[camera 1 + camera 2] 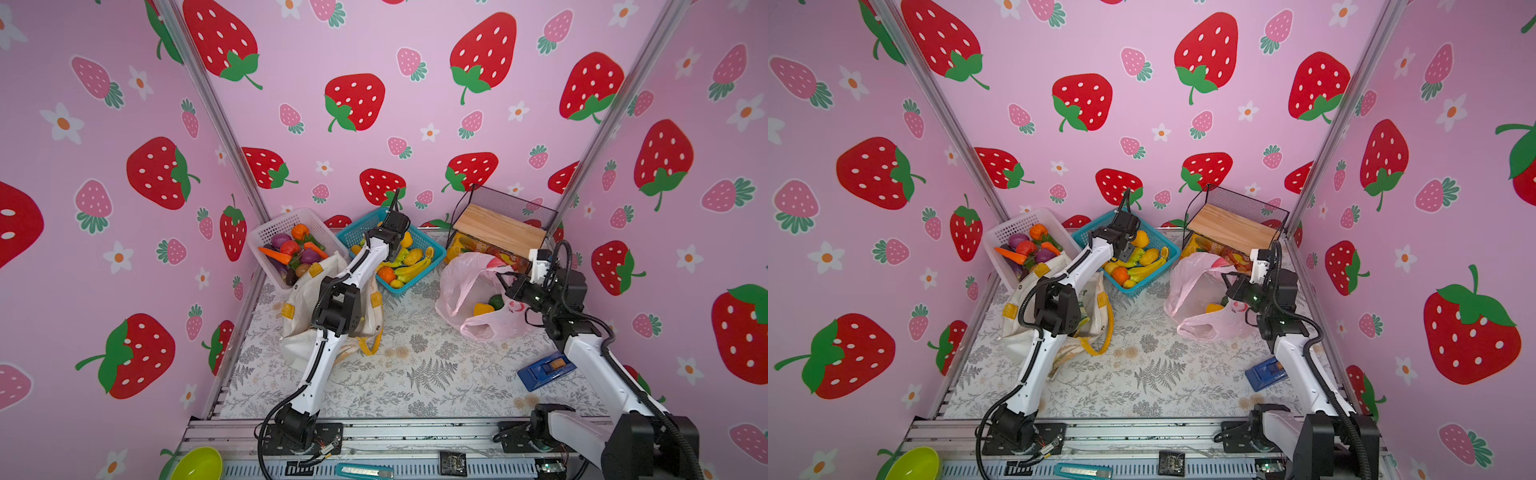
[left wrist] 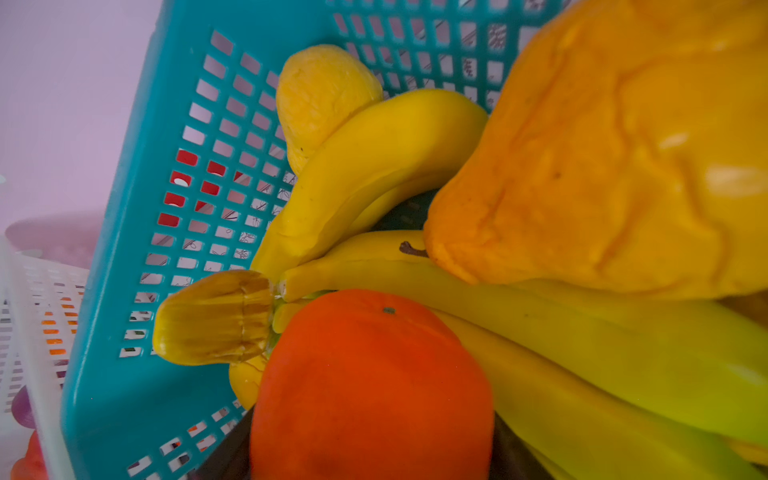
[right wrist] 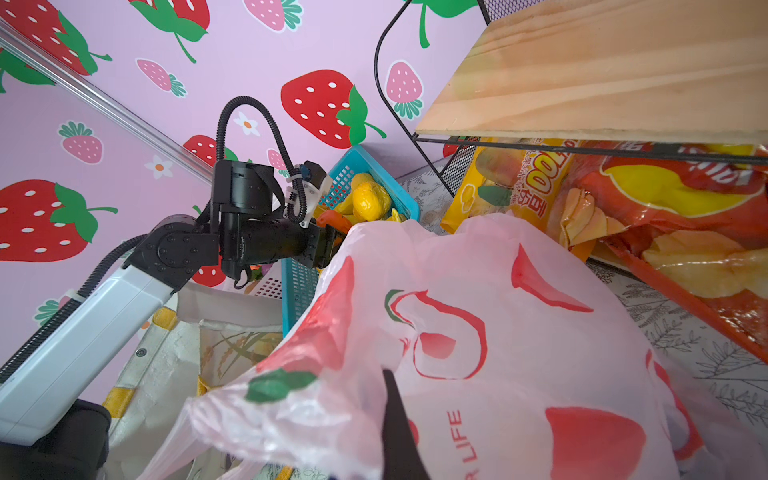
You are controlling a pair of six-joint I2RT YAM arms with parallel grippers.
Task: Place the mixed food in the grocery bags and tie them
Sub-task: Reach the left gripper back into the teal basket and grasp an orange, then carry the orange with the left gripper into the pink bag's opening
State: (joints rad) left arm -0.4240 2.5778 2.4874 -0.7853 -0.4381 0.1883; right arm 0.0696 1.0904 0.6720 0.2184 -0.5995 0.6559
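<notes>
The right gripper (image 1: 505, 284), clenched on the rim of the pink bag (image 1: 465, 282) beside the blue basket (image 2: 137, 232), holds its mouth up, presumably for loading, while the left gripper (image 1: 1121, 262) straddles an orange (image 2: 370, 386) inside that basket, though I cannot tell whether it grips yet

Bright, even light, soft shadows. Top views: fisheye stretch toward 9 & 3 o'clock edges. Left wrist view: orange (image 2: 370, 386) soft-focus, glare spots on pear (image 2: 615, 145).
</notes>
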